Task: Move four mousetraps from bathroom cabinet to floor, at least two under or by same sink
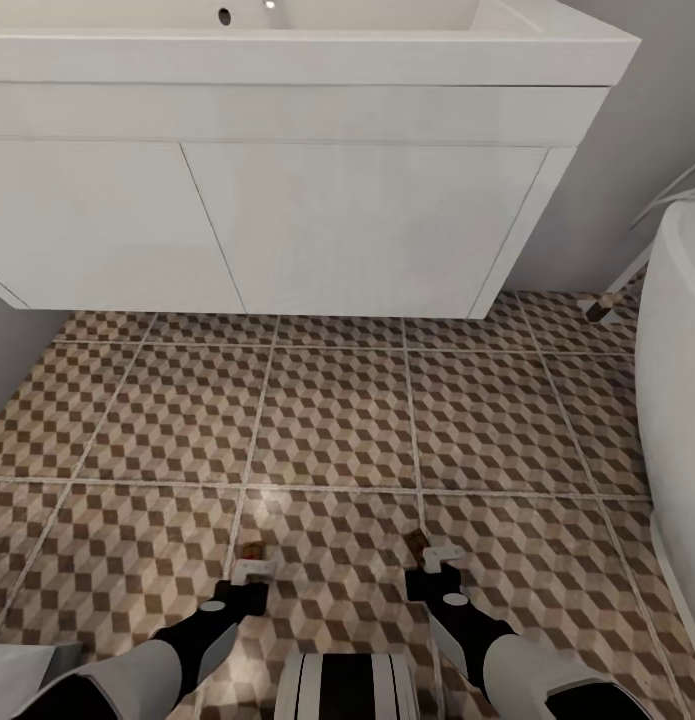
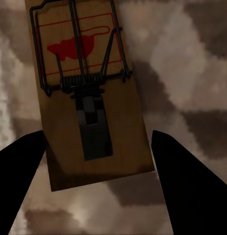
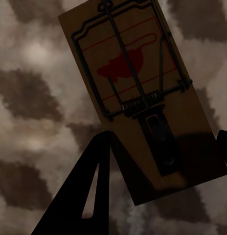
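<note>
One mousetrap (image 2: 89,93) is seen between the parted fingers of the left hand (image 1: 253,570), above the bathroom floor (image 1: 337,420). Another mousetrap (image 3: 143,107) is pinched by the right hand (image 1: 439,558).

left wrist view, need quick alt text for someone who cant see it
A tan wooden mousetrap with dark wire and a red mouse mark sits between the left gripper and its two dark fingers. Blurred patterned bathroom floor lies behind it.
</note>
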`<state>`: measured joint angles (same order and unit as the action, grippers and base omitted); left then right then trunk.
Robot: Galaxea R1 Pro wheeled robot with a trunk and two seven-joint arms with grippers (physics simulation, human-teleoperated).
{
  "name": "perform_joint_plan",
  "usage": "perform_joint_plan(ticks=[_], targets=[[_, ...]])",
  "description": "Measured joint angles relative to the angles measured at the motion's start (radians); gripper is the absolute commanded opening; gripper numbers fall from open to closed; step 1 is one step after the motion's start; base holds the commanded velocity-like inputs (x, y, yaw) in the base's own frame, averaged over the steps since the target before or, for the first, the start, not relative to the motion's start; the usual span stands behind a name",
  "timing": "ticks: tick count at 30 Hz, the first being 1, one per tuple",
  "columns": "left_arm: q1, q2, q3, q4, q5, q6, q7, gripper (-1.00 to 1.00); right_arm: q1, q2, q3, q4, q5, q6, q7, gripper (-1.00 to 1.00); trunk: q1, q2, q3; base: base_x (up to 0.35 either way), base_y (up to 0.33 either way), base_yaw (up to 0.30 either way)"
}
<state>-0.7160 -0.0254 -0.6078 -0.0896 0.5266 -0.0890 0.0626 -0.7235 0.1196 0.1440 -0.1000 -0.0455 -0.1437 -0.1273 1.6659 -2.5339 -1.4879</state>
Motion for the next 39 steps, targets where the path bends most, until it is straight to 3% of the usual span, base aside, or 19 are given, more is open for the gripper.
perform_joint_plan(ticks=[18,39], targets=[[0.0,0.009,0.002,-0.001,-0.003,-0.046,-0.004,-1.0,0.0,0.001,0.0,0.046,0.0,-0.002,0.0,-1.0,0.0,0.0,0.0,0.0,0.0,0.0],[0.0,0.004,-0.005,-0.012,-0.004,-0.05,-0.004,-1.0,0.0,0.0,-0.002,0.046,0.0,-0.002,0.0,-1.0,0.0,0.0,0.0,0.0,0.0,0.0]])
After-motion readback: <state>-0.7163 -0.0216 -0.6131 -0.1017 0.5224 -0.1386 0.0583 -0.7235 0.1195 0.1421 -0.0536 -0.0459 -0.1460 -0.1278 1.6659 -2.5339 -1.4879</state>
